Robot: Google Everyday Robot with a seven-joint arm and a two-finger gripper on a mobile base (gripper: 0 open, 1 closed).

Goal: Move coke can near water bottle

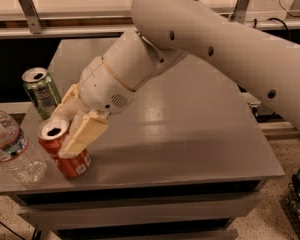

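The coke can [70, 161] is red-orange with an open silver top. It stands upright at the front left of the grey table [190, 134], its base near the front edge. My gripper [72, 126] is open around the coke can, with cream fingers [85, 133] on either side of its upper part. The water bottle [12, 146] is clear ribbed plastic with a white, red and blue label. It stands upright at the table's left front corner, a short gap left of the can.
A green soda can [41, 92] stands upright at the table's left edge, just behind the coke can and gripper. My large white arm [215, 54] reaches in from the upper right across the table. A metal rail runs behind the table.
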